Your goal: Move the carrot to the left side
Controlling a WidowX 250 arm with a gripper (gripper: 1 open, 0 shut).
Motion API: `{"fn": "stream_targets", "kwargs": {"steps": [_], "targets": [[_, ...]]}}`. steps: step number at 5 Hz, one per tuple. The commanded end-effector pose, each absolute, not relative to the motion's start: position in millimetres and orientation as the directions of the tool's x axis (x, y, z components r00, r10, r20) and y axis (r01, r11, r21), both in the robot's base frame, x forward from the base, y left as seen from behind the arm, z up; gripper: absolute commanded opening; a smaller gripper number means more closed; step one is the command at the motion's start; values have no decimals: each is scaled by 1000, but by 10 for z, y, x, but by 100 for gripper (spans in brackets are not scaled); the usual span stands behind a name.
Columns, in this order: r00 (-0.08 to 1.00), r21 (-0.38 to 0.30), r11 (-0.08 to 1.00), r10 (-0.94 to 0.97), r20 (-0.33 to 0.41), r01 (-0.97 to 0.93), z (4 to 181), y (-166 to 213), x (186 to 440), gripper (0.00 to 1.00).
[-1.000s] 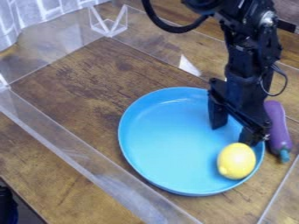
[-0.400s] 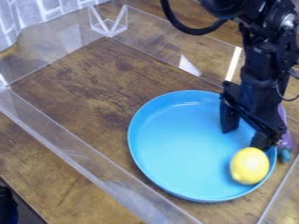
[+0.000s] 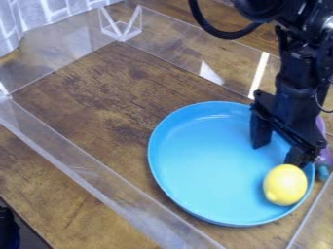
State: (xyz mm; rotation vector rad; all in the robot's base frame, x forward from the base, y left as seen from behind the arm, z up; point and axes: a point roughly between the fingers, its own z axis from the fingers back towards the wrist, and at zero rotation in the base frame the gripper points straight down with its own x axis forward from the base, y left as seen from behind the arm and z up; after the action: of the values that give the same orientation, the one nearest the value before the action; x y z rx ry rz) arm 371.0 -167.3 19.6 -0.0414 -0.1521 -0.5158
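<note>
No carrot could be made out. Blue plate (image 3: pixel 208 165) sat near the wooden table's (image 3: pixel 117 88) right edge, holding a yellow lemon (image 3: pixel 285 184) at its right rim. My gripper (image 3: pixel 286 148) hung over that rim, jaws wide apart, gripping nothing. Since a second ago, plate, lemon and gripper had shifted rightward; the purple object was now mostly hidden behind the gripper.

A blue plate (image 3: pixel 196 165) sits at the lower right of the frame on a wooden table (image 3: pixel 117 88) enclosed by clear plastic walls (image 3: pixel 78 160). A lemon (image 3: pixel 286 184) rests on the plate's right edge. Above it the black gripper (image 3: pixel 287 144) points down with jaws spread, a purple object (image 3: pixel 322 156) barely visible at the right border
</note>
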Motion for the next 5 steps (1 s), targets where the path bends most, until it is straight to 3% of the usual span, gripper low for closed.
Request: {"fn": "stream_targets", "kwargs": {"steps": [1,5], "targets": [[851,-11,855,-514,105,518,-3,-1865,3595,100],[852,-13,853,-519,72,521,-9,-1898,3759,100]]}}
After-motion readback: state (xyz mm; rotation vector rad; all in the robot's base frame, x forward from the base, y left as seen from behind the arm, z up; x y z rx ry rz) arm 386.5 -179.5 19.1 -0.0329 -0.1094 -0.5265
